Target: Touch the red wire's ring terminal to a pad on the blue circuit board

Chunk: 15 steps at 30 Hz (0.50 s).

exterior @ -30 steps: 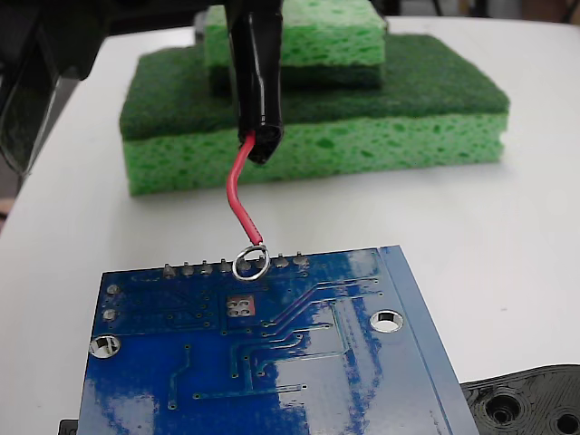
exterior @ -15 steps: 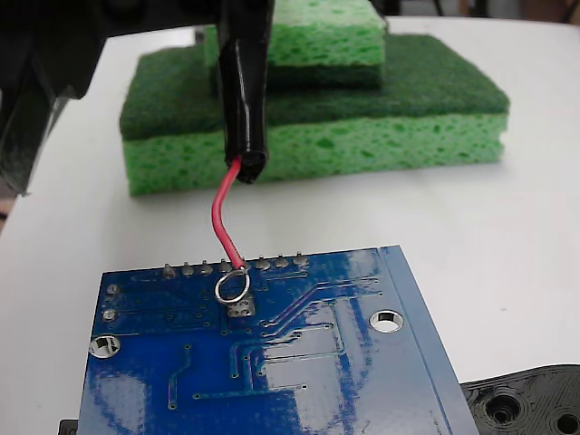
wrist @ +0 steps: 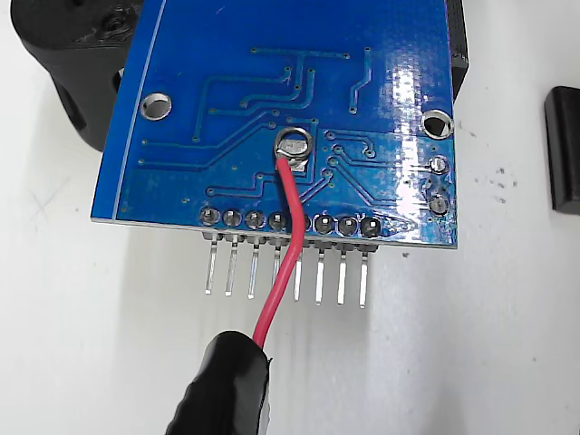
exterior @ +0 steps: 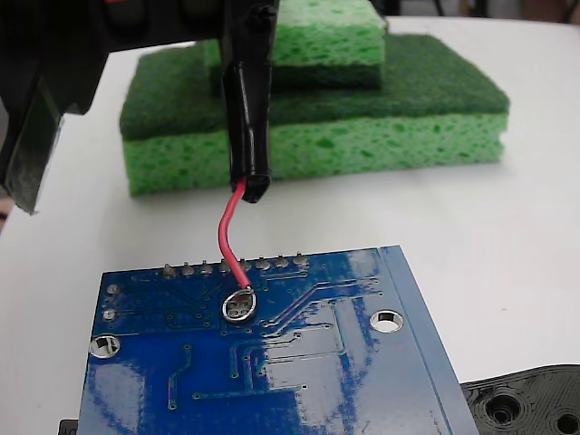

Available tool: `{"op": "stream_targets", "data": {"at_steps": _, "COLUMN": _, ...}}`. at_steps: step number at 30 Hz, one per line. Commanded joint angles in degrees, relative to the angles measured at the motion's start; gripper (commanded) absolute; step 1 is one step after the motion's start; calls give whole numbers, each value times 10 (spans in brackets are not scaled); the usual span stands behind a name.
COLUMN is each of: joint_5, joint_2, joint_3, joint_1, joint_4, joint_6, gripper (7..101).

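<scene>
In the fixed view we count one blue circuit board [exterior: 272, 353], one red wire [exterior: 228, 237] and two green sponges [exterior: 362, 127] stacked behind it. A black plastic part with holes [exterior: 530, 403] shows at the lower right corner. All of it sits on a plain white desk [exterior: 507, 236]; a little of the room beyond shows. The wire drops from a black sleeve [exterior: 248, 118] and curves down to the board, where the ring terminal [exterior: 237, 305] lies over the pad, just below the row of solder bumps [exterior: 234, 266]. The gripper [exterior: 54, 72] is only a dark mass at the upper left, and we cannot tell how its jaws stand.

In the wrist view we again see one board [wrist: 281, 118], with eight pins [wrist: 285, 272] jutting from its near edge over the white desk [wrist: 109, 344]. The red wire [wrist: 285, 245] rises from the sleeve [wrist: 222, 385] at the bottom, crosses the pins and solder bumps, and its ring terminal [wrist: 293, 144] rests flat on the pad [wrist: 294, 147], which shows through the loop.
</scene>
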Motion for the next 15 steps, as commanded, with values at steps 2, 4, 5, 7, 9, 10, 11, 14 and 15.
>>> {"op": "stream_targets", "data": {"at_steps": 2, "joint_5": -1, "joint_2": 1, "joint_3": -1, "joint_1": 0, "joint_4": 0, "joint_6": -1, "gripper": 1003}}
{"op": "stream_targets", "data": {"at_steps": 4, "joint_5": 0, "joint_2": -1, "joint_3": -1, "joint_1": 0, "joint_4": 1, "joint_6": -3, "gripper": 1003}}
{"op": "stream_targets", "data": {"at_steps": 5, "joint_5": 0, "joint_2": -2, "joint_3": -1, "joint_1": 0, "joint_4": 1, "joint_6": -3, "gripper": 1003}}
{"op": "stream_targets", "data": {"at_steps": 7, "joint_5": 0, "joint_2": -3, "joint_3": -1, "joint_1": 0, "joint_4": 1, "joint_6": -3, "gripper": 1003}}
{"op": "stream_targets", "data": {"at_steps": 9, "joint_5": 0, "joint_2": -2, "joint_3": -1, "joint_1": 0, "joint_4": 1, "joint_6": -4, "gripper": 1003}}
{"op": "stream_targets", "data": {"at_steps": 10, "joint_5": 0, "joint_2": -2, "joint_3": -2, "joint_1": 0, "joint_4": 2, "joint_6": -4, "gripper": 1003}}
{"op": "stream_targets", "data": {"at_steps": 11, "joint_5": 0, "joint_2": -2, "joint_3": -3, "joint_1": 0, "joint_4": 3, "joint_6": -4, "gripper": 1003}}
{"op": "stream_targets", "data": {"at_steps": 14, "joint_5": 0, "joint_2": 0, "joint_3": -4, "joint_1": 0, "joint_4": 6, "joint_6": -5, "gripper": 1003}}
{"op": "stream_targets", "data": {"at_steps": 15, "joint_5": 0, "joint_2": 0, "joint_3": -4, "joint_1": 0, "joint_4": 6, "joint_6": -5, "gripper": 1003}}
